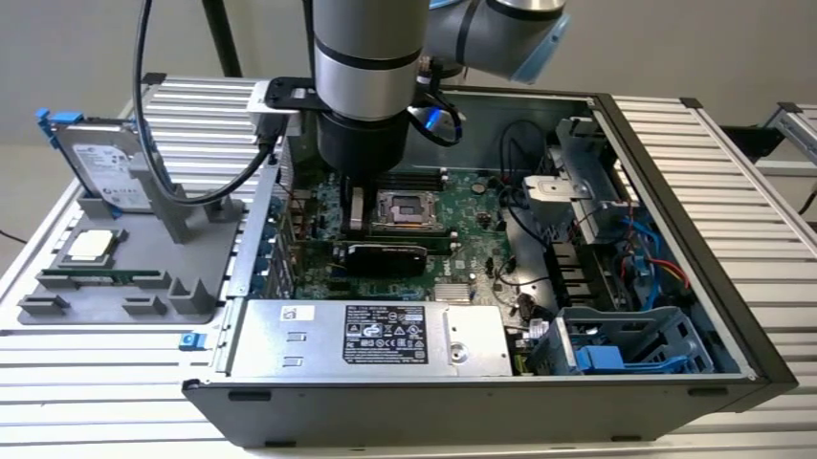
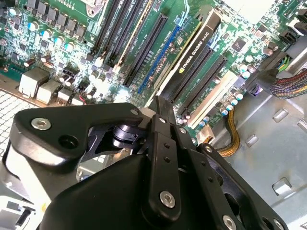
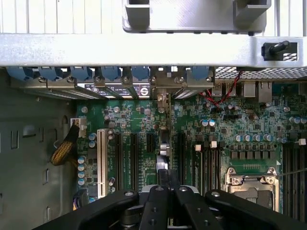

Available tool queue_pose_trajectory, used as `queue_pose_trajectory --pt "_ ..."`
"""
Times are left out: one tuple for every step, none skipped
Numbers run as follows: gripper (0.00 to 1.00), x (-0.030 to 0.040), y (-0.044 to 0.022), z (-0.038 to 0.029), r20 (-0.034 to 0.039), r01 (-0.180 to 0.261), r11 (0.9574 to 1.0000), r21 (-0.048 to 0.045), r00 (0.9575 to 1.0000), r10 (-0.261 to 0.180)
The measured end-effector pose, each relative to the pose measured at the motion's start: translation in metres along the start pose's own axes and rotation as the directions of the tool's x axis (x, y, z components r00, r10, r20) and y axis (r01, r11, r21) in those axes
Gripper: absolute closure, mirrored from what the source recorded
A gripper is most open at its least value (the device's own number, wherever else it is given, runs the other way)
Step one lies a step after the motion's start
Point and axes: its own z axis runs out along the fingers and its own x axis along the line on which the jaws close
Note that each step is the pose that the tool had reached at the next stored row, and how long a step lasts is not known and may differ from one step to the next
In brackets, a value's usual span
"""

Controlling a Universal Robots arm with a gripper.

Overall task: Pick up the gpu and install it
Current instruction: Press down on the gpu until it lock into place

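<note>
The gpu (image 1: 383, 256) stands on edge in a long slot of the motherboard (image 1: 473, 253), inside the open computer case (image 1: 715, 287). Its black cooler faces the power supply. In both wrist views it shows edge-on (image 2: 194, 48) (image 3: 163, 143), in the first running from the rear slot brackets towards my fingers. My gripper (image 1: 355, 225) hangs straight down over the card's bracket end. Its fingers come together at the tip (image 2: 160, 103) (image 3: 167, 175), shut on the card's upper edge.
A grey fixture (image 1: 191, 296) on the exterior view's left holds a hard drive in a blue frame (image 1: 102, 158), a processor chip (image 1: 90, 246) and a memory stick (image 1: 102, 277). The power supply (image 1: 370, 337), processor socket (image 1: 406, 206), drive cage (image 1: 613, 344) and cables (image 1: 638, 258) crowd the case.
</note>
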Motion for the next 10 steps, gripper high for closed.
queue_pose_trajectory --pt "1.00 0.0000 0.0001 0.0000 0.0000 0.000 1.0000 0.0000 1.0000 0.000" --pt "1.00 0.0000 0.0001 0.0000 0.0000 0.000 1.0000 -0.0001 1.0000 0.000" --pt "1.00 0.0000 0.0001 0.0000 0.0000 0.000 1.0000 0.0000 1.0000 0.000" --pt "1.00 0.0000 0.0001 0.0000 0.0000 0.000 1.0000 0.0000 1.0000 0.000" --pt "1.00 0.0000 0.0001 0.0000 0.0000 0.000 1.0000 0.0000 1.0000 0.000" --pt "1.00 0.0000 0.0002 0.0000 0.0000 0.000 1.0000 0.0000 1.0000 0.000" --pt "1.00 0.0000 0.0006 0.0000 0.0000 0.000 1.0000 0.0000 1.0000 0.000" --pt "1.00 0.0000 0.0010 0.0000 -0.0001 0.000 1.0000 0.0000 1.0000 0.000" --pt "1.00 0.0000 0.0011 0.0001 0.0000 0.000 1.0000 0.0000 1.0000 0.000" --pt "1.00 0.0000 0.0011 0.0001 0.0000 0.000 1.0000 0.0000 1.0000 0.000"
